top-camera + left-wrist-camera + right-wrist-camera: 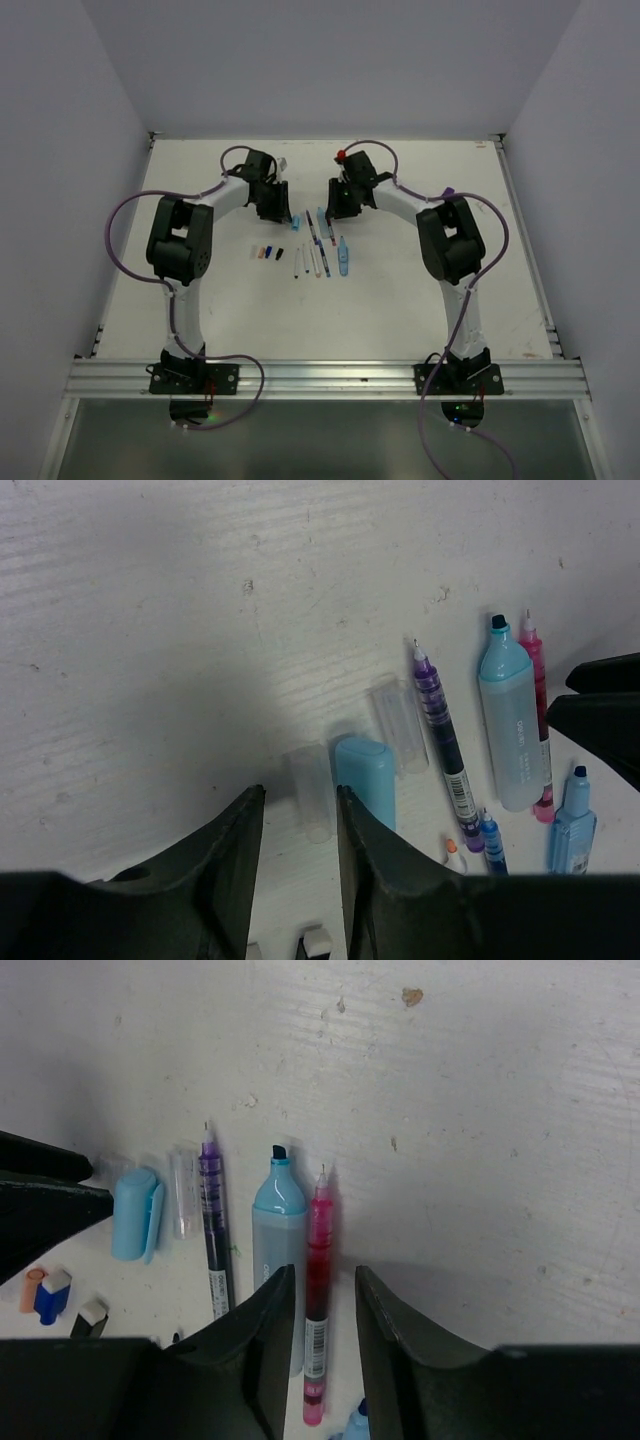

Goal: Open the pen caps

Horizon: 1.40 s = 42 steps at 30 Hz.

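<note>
The left gripper (300,796) hangs low over the counter (150,630) with its jaws parted, grasping nothing. A clear cap (310,805) lies just past its tips, with a light-blue cap (365,780) beside it. The right gripper (325,1272) is likewise released. Its jaws straddle a red pen (320,1230) that lies flat and seems untouched (the gaps on either side are thin). A purple pen (213,1230) and a light-blue highlighter (278,1220) lie alongside, tips bare. Some small caps (50,1298), orange, blue and white, sit to the left.
</note>
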Each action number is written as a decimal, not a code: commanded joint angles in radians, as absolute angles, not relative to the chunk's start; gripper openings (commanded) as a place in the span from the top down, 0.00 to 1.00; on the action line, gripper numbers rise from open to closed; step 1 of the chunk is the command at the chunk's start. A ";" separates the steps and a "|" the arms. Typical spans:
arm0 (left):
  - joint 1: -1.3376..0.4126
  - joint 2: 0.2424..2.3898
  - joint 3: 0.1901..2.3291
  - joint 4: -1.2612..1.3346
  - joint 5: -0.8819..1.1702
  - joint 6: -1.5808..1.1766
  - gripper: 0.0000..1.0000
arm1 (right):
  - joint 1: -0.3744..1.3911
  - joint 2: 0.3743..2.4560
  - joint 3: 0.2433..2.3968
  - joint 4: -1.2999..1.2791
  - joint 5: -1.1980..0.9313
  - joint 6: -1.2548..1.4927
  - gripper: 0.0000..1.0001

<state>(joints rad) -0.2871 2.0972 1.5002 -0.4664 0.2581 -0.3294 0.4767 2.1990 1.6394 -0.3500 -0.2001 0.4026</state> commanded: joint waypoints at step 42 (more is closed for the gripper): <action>-0.265 1.065 0.905 -0.219 -0.112 -0.322 0.00 | 0.003 2.105 1.609 -0.523 0.199 0.523 0.47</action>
<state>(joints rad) -0.2722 1.0779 0.9051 -0.2848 -0.1047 -0.3294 0.0044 2.0888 1.5589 -0.5270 0.2119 0.4995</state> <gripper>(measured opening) 0.997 0.536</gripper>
